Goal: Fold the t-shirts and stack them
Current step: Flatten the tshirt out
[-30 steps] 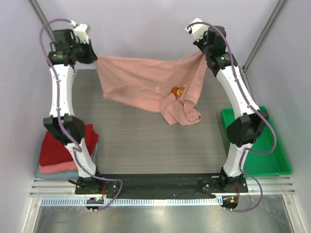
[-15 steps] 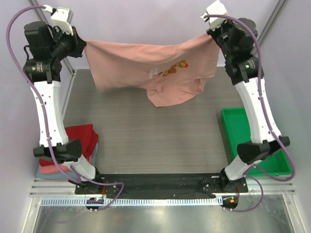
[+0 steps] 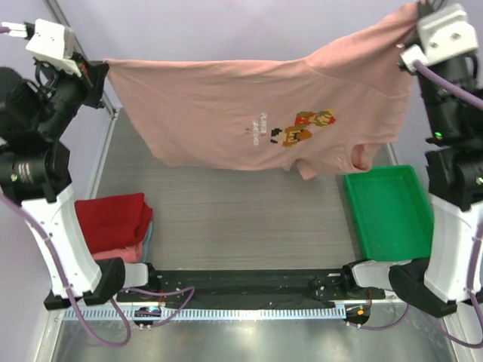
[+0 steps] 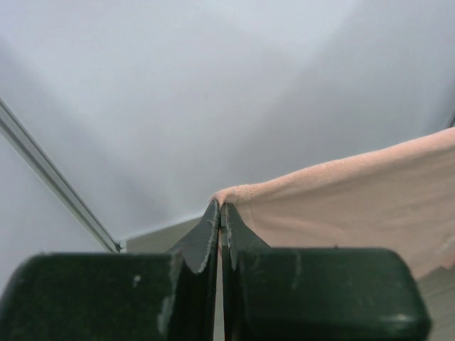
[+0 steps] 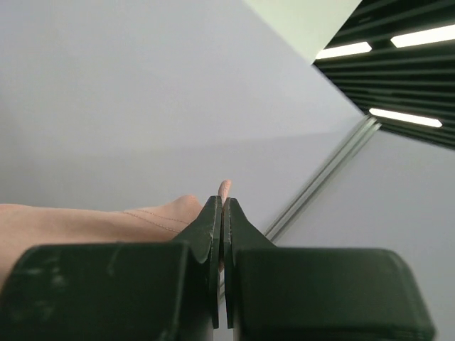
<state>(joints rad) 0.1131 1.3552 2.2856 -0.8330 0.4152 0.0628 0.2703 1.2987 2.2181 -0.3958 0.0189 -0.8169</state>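
Note:
A dusty-pink t-shirt (image 3: 249,113) with a pixel-art chest print hangs stretched wide in the air between both arms, well above the table. My left gripper (image 3: 103,69) is shut on its left corner; in the left wrist view the jaws (image 4: 221,207) pinch the hem, cloth (image 4: 355,206) running off to the right. My right gripper (image 3: 415,16) is shut on the upper right corner, and the right wrist view shows a pink edge (image 5: 225,190) poking out between its closed jaws (image 5: 222,202). At the near left lies a stack of folded t-shirts: dark red (image 3: 112,221) over salmon-pink (image 3: 121,253).
A green plastic tray (image 3: 389,215) sits at the right edge of the grey table (image 3: 241,226), under the right arm. Metal frame posts stand at the back corners. The arm bases sit on a black rail along the near edge.
Both arms rose and spread apart, lifting the pink t-shirt from a sagging bunch near the table into a wide, taut sheet with the print facing the camera.

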